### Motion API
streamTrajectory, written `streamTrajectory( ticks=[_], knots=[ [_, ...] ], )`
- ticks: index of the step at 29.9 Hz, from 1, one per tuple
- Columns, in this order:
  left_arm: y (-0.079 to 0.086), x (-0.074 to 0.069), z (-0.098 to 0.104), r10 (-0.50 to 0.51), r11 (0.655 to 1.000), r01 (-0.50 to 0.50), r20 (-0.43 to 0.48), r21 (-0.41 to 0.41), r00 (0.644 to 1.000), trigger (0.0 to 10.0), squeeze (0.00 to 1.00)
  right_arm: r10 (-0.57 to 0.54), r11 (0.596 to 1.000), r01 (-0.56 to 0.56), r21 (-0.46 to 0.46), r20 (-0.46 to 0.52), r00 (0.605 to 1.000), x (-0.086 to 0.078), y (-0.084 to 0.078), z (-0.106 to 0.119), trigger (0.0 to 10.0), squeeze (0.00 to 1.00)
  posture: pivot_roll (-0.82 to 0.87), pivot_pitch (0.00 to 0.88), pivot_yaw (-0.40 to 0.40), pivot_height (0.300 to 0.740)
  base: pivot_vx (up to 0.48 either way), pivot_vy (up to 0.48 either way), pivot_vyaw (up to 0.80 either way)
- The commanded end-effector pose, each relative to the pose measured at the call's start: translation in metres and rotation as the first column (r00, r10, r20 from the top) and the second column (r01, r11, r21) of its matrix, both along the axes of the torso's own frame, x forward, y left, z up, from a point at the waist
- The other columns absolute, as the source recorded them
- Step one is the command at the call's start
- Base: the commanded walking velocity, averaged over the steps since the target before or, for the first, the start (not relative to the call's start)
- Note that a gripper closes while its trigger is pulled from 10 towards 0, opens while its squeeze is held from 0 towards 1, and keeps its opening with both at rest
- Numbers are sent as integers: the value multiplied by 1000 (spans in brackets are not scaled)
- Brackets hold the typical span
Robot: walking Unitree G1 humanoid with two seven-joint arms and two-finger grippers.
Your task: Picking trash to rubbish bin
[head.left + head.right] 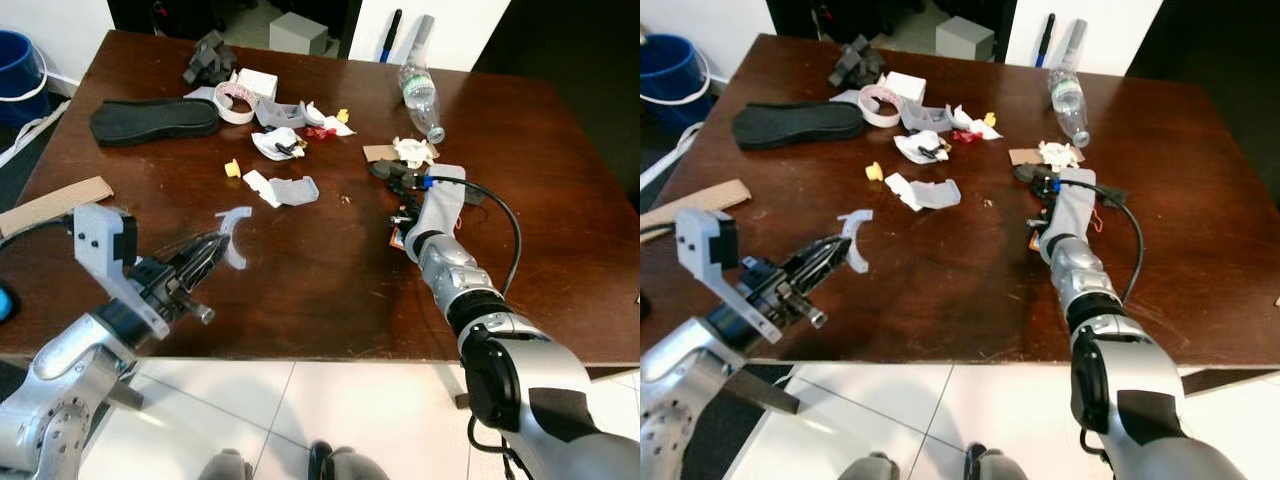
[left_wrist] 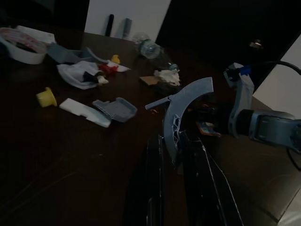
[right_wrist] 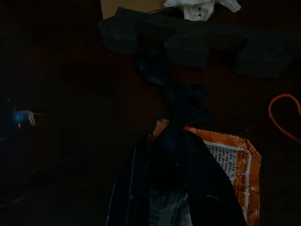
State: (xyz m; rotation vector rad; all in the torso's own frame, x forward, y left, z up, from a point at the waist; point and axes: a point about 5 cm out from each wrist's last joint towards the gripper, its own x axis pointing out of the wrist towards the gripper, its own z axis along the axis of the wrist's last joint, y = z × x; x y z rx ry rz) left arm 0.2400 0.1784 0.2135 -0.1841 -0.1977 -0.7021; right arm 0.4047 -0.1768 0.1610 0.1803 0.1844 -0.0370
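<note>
The left end effector hovered above the near left part of the dark wooden table, its two black fingers closed on a curved grey plastic piece, which stood up from the fingertips clear of the tabletop. The right end effector was lowered to the table further right, just short of mid-table, with its fingers apart around a dark, irregular object above an orange snack wrapper lying flat on the wood; whether the dark object was actually pinched could not be told. Just beyond the wrapper lay a dark foam block, a crumpled white tissue on a scrap of brown card, and a thin orange loop beside them. A clear plastic bottle lay on its side near the far edge. Across the middle and left of the table were scattered a grey hinged case touching a white strip, a small yellow cap, a heap of white and red scraps, a roll of tape and a black shoe insole. A strip of cardboard lay at the left edge, and a blue bucket stood on the floor beyond the far left corner.
</note>
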Motion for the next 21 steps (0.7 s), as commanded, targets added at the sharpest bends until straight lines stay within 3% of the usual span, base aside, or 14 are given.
streamTrajectory(
  ticks=[1,2,5,8,9,11,15,17,19,20,21],
  knots=[
    [-4,2,-5,-18,1000,17,-11,-11,1000,10000,0,-5,999,5,45,-7,1000,-5,-11,-10,0,0,261,185,-98,740,0,0,0],
    [-6,4,-4,-23,1000,23,-8,-18,1000,10000,0,31,995,-36,88,60,998,-3,-13,0,0,0,258,180,-97,740,0,0,0],
    [-7,5,-4,-27,999,27,-5,-23,1000,10000,0,54,991,-66,114,108,993,-2,-14,7,0,0,258,180,-97,740,0,0,0],
    [-13,10,-6,-50,998,49,-8,-37,999,10000,0,184,953,-244,180,296,937,-1,-16,33,0,0,234,164,-87,740,0,0,0],
    [-13,10,-6,-50,998,49,-8,-37,999,10000,0,184,953,-244,180,296,937,-1,-16,33,0,0,234,164,-87,740,0,0,0],
    [-18,13,-8,-65,997,64,-14,-47,998,10000,0,226,929,-320,184,403,887,-3,-22,48,0,0,230,159,-85,740,0,0,0],
    [-27,20,-15,-80,995,78,-43,-55,996,10000,0,230,898,-389,206,533,814,-7,-27,64,0,0,211,148,-79,740,0,0,0],
    [-35,24,-24,-90,995,87,-74,-48,993,10000,0,149,912,-331,241,558,816,-8,-37,67,0,0,203,143,-76,740,0,0,0],
    [-47,27,-32,-117,993,113,-102,-45,988,10000,0,-30,958,-122,258,515,857,-9,-60,66,1647,0,196,135,-73,740,0,0,0],
    [-47,27,-32,-117,993,113,-102,-45,988,10000,0,-30,958,-122,258,515,857,-9,-60,66,1647,0,196,135,-73,740,0,0,0],
    [-52,27,-34,-130,991,126,-109,-42,986,10000,0,-99,961,-47,271,499,861,-10,-70,65,5412,0,196,135,-73,740,0,0,0]
  ],
)
